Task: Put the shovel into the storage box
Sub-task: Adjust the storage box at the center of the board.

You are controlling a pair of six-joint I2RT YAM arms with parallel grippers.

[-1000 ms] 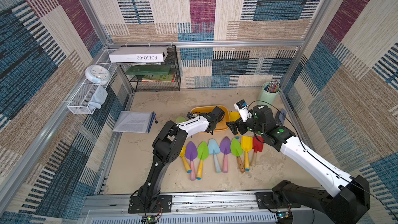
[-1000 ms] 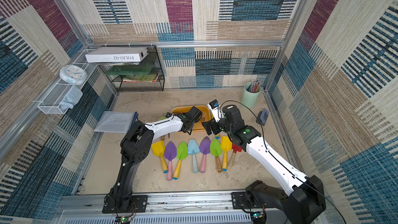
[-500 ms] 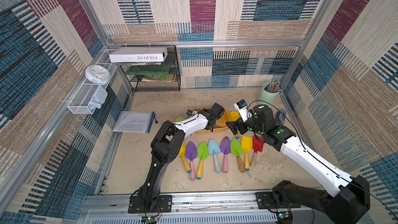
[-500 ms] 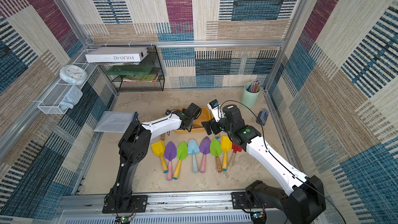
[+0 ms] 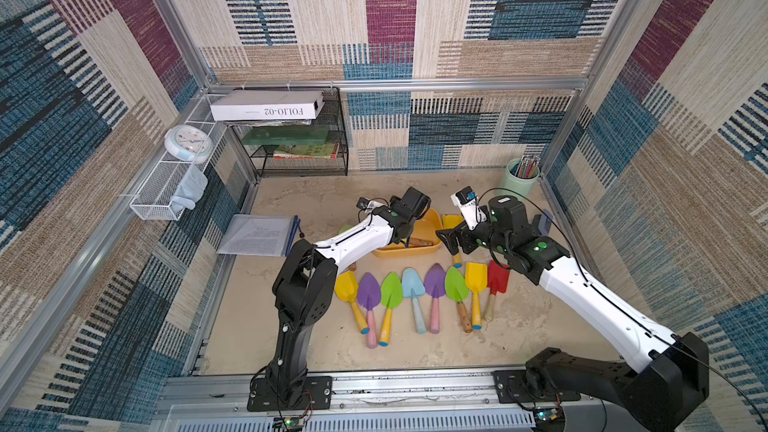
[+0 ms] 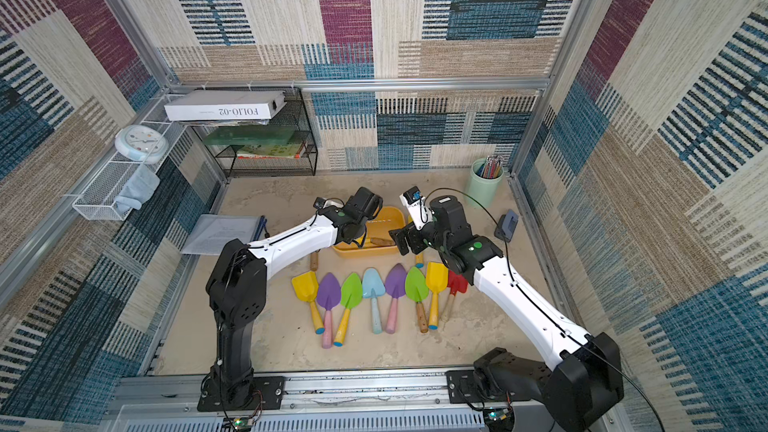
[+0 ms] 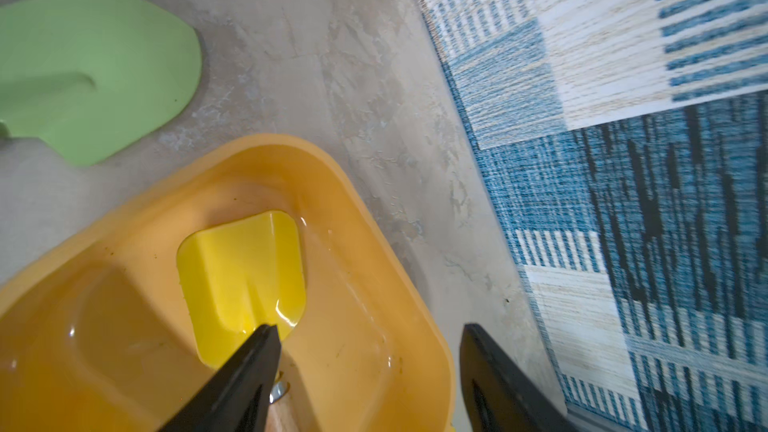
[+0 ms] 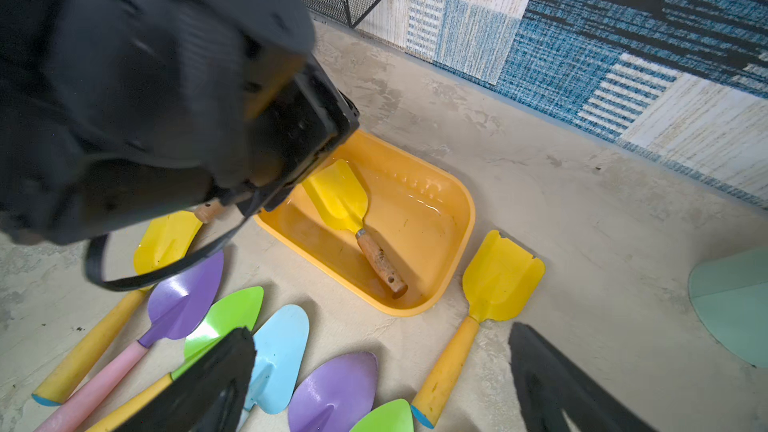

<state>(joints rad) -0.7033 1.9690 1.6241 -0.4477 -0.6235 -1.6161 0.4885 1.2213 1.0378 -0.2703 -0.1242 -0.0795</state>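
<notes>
The shovel [image 8: 357, 218] lay inside the storage box [image 8: 471, 218]. The left gripper [image 7: 368, 328] hung over the box, jaws apart, holding nothing. The right gripper [image 8: 380, 332] stood beside the box, jaws wide apart.

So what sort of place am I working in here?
Probably a staged robot test cell dressed as a home-office corner: patterned wall panels on an aluminium frame, a black wire shelf holding books, and a pencil cup in the corner.

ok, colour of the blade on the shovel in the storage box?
Yellow. The shovel in the storage box shows best in the right wrist view.
</notes>
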